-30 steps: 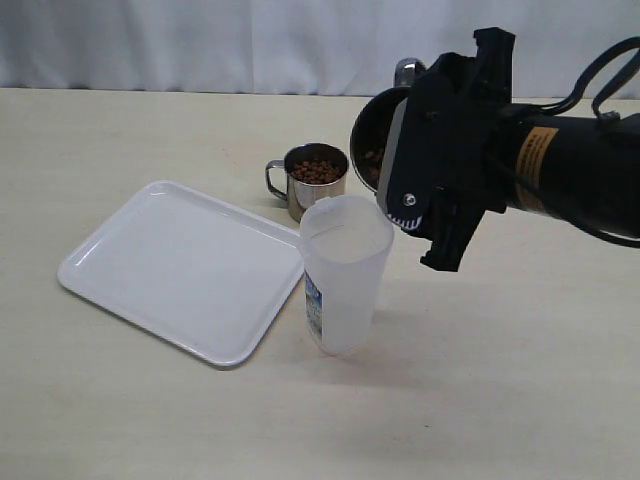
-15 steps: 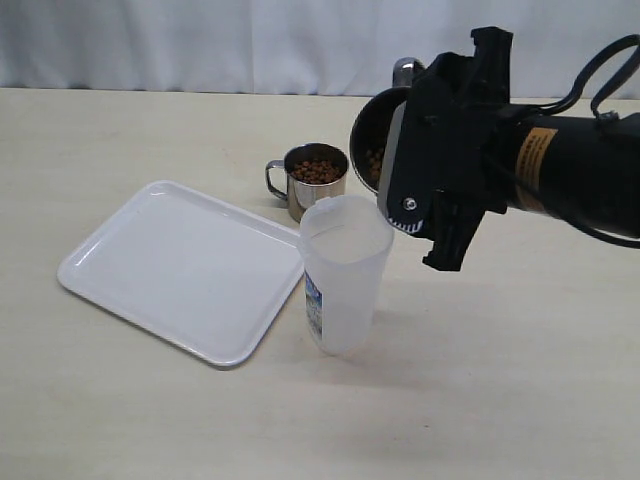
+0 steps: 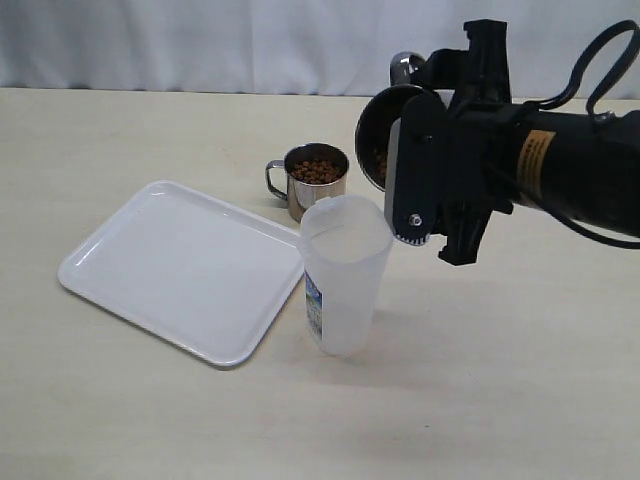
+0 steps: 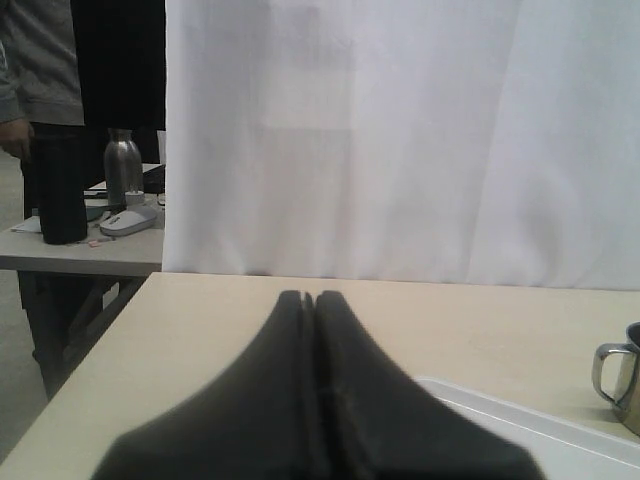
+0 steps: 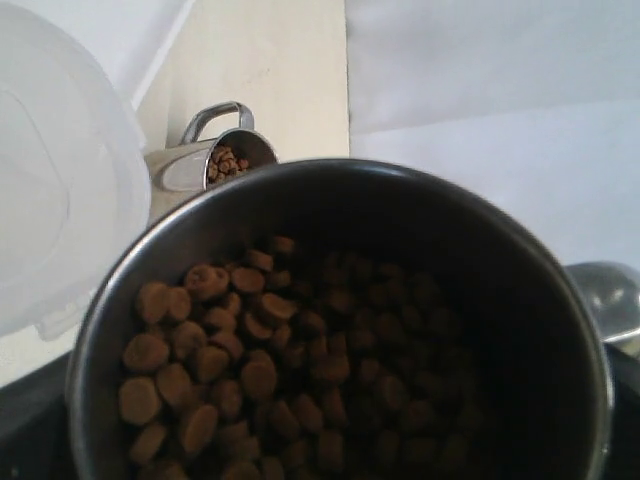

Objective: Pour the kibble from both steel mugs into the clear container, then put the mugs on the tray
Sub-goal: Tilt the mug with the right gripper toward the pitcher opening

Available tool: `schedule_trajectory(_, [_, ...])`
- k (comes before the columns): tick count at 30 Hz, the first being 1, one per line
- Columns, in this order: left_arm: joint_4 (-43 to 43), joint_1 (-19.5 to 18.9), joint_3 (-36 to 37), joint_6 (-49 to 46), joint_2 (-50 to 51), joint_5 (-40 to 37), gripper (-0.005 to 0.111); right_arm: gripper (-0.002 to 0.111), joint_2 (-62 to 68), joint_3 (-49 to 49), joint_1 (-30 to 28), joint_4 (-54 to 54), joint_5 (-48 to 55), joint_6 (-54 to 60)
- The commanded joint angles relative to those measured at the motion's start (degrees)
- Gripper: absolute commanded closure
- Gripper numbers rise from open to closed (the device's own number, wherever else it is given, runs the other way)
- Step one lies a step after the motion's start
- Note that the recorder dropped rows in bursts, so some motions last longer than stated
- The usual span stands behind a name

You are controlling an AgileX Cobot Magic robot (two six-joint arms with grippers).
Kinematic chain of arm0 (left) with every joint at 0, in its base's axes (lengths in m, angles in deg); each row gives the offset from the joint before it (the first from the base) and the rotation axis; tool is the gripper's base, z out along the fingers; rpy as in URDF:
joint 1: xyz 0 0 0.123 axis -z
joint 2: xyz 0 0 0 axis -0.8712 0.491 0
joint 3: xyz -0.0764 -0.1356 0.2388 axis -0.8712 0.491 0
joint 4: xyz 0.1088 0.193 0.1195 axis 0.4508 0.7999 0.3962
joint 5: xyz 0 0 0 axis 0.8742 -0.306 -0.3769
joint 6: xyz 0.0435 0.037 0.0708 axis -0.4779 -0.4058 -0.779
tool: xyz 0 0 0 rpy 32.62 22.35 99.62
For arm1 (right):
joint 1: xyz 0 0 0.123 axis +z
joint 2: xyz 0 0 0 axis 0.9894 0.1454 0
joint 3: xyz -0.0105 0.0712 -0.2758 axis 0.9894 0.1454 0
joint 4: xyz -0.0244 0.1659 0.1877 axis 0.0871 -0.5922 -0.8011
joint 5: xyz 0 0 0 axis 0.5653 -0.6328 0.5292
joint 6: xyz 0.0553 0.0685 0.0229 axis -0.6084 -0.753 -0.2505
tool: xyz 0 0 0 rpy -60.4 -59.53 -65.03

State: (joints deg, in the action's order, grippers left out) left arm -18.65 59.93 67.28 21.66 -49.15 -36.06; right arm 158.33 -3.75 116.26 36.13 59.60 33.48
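My right arm reaches in roughly level from the right side. The wrist is rolled so that my right pincer lies on its side, held up in the air. Its jaws are spread wide and clamped on a tilted steel mug. My left pincer points level, its two fingers pressed fully together, holding nothing.

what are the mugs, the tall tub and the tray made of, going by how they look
Standing mug and tilted mug: metal, likely polished steel; shiny, reflective walls and rims. Clear container: translucent whitish plastic, probably; its cloudy wall lets light through. Tray: opaque white plastic, seemingly, smooth and slightly glossy with soft highlights along its rim.
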Motion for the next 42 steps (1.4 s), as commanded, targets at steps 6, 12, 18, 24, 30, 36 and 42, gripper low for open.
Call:
schedule_trajectory(6, [-0.2,0.0,0.2,-0.1,0.0,0.6,0.107,0.103,0.1,-0.7,0.2,1.7,-2.7,0.5])
schedule_trajectory(12, [-0.2,0.0,0.2,-0.1,0.0,0.6,0.107,0.103,0.5,-0.7,0.2,1.7,-3.2,1.6])
schedule_trajectory(18, [-0.2,0.0,0.2,-0.1,0.0,0.6,0.107,0.103,3.7,-0.9,0.2,1.7,-2.7,5.1])
schedule_trajectory(24, [-0.2,0.0,0.2,-0.1,0.0,0.6,0.107,0.103,4.7,-0.9,0.2,1.7,-2.3,5.7])
schedule_trajectory(30, [-0.2,0.0,0.2,-0.1,0.0,0.6,0.107,0.103,4.3,-0.9,0.2,1.7,-1.2,6.6])
schedule_trajectory(36, [-0.2,0.0,0.2,-0.1,0.0,0.6,0.107,0.103,1.1,-0.9,0.2,1.7,-1.5,6.6])
schedule_trajectory(42, [-0.2,0.0,0.2,-0.1,0.0,0.6,0.107,0.103,0.4,-0.9,0.2,1.7,-4.0,8.3])
